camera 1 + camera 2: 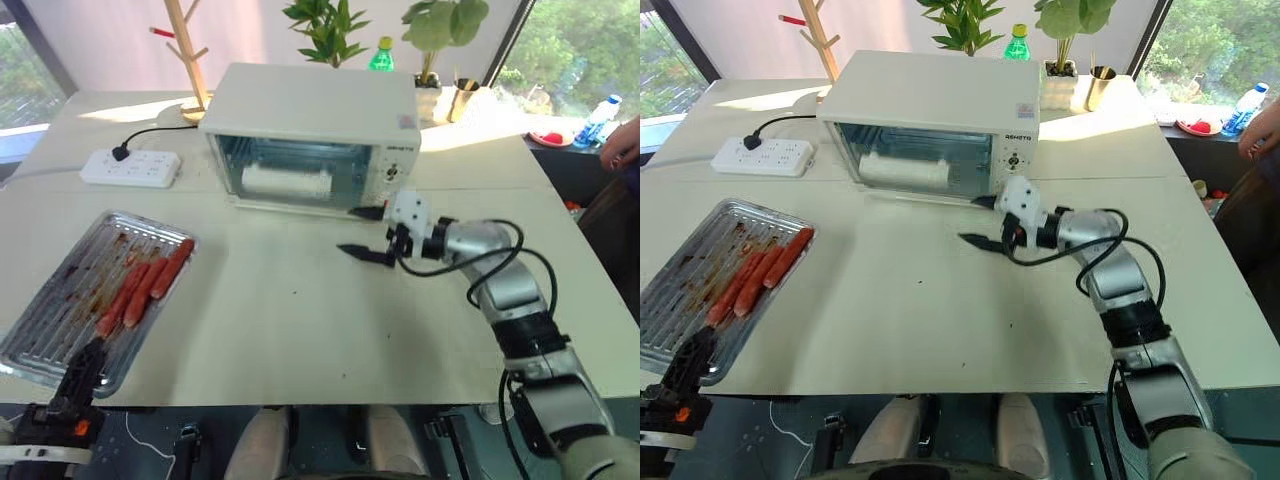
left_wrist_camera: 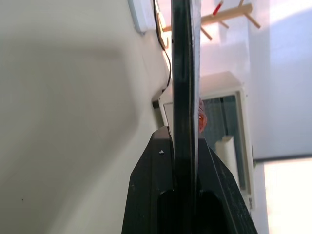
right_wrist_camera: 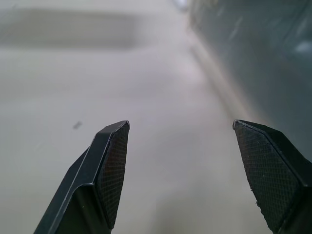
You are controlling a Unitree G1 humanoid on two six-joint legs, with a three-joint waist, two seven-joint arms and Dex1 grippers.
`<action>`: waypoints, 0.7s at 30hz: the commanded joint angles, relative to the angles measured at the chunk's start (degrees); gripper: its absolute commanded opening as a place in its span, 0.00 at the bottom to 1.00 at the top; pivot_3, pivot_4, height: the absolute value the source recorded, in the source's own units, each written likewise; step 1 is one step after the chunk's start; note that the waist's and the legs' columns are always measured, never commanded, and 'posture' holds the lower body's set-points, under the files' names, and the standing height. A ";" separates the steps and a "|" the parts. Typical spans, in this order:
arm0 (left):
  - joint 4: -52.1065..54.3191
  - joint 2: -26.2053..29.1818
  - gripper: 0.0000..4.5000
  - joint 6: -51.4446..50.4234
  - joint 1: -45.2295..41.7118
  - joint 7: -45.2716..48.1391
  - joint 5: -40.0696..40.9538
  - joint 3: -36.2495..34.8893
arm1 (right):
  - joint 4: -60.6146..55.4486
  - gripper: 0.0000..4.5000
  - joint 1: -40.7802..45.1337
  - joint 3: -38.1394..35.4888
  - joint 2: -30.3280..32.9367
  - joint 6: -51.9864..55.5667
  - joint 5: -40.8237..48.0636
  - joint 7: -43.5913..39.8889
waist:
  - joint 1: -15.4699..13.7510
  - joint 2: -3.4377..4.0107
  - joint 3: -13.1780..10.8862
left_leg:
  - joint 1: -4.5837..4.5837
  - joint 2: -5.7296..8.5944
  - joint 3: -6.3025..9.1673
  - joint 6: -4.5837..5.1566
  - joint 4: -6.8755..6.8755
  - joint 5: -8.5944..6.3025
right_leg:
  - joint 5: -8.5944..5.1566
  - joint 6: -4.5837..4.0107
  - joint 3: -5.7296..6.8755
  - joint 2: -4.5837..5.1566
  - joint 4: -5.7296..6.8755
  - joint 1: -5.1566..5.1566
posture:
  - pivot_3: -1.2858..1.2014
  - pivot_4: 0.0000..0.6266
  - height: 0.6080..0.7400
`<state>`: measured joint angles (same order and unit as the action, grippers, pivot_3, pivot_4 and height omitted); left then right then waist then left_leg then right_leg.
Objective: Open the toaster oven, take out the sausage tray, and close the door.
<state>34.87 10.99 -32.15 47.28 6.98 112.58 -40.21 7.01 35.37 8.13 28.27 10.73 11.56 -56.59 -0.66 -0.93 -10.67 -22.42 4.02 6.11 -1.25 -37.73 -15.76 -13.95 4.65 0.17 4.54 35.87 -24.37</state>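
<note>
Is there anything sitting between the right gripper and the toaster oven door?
Nothing visible. The right gripper, jaws open and empty, hovers just in front of the door's lower right corner, with bare table beneath.

sausage tray (image 1: 95,290) front-left held above table (image 1: 300,330) | toaster oven (image 1: 310,135) behind

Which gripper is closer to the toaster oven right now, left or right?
Right. The right gripper hangs open just in front of the toaster oven, by its control-panel end. The left gripper is far off at the table's near edge, shut on the sausage tray.
</note>
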 commanded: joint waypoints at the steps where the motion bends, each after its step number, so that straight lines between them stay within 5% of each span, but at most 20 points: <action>1: -1.77 3.08 0.00 -2.28 -1.80 0.96 0.42 1.40 | -1.42 0.77 1.88 -2.58 -0.02 -0.28 1.37 1.08 | -0.13 -0.02 0.01 | -0.01 0.01 0.00 0.02 0.03 -0.01 | -0.01 0.01 0.00 0.01 -0.02 0.00 | 0.52 0.24 1.00; 13: -16.68 21.58 0.00 -17.84 -17.17 3.59 0.42 9.33 | -22.05 0.77 -11.48 -7.49 7.26 11.02 6.23 2.79 | 0.17 0.05 -0.02 | 0.00 0.05 0.03 0.05 0.20 -0.02 | -0.01 0.03 -0.01 0.02 -0.04 -0.07 | 0.52 0.24 1.00; 20: -28.89 31.68 0.00 -28.91 -34.94 6.29 -0.64 20.06 | -34.23 0.77 -23.24 -15.09 12.96 18.44 10.48 5.23 | -0.16 0.13 -0.02 | 0.06 0.08 0.07 0.01 0.24 0.01 | 0.00 0.03 -0.01 0.04 0.08 -0.07 | 0.52 0.24 1.00; 21: -30.67 32.14 0.00 -30.54 -38.19 6.94 -1.70 22.12 | -35.71 0.83 -24.98 -16.55 13.45 19.68 11.31 5.71 | -0.13 0.13 -0.02 | 0.07 0.08 0.06 0.00 0.23 0.01 | 0.00 0.03 -0.03 0.03 0.09 -0.09 | 0.52 0.24 1.00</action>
<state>5.78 42.26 -59.77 12.72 11.40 111.60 -20.71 -24.43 11.92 -4.65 40.54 28.72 20.63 -51.89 -0.79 -0.80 -10.69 -22.35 4.13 6.18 -1.25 -37.50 -15.75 -13.95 4.68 0.13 4.59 35.98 -24.46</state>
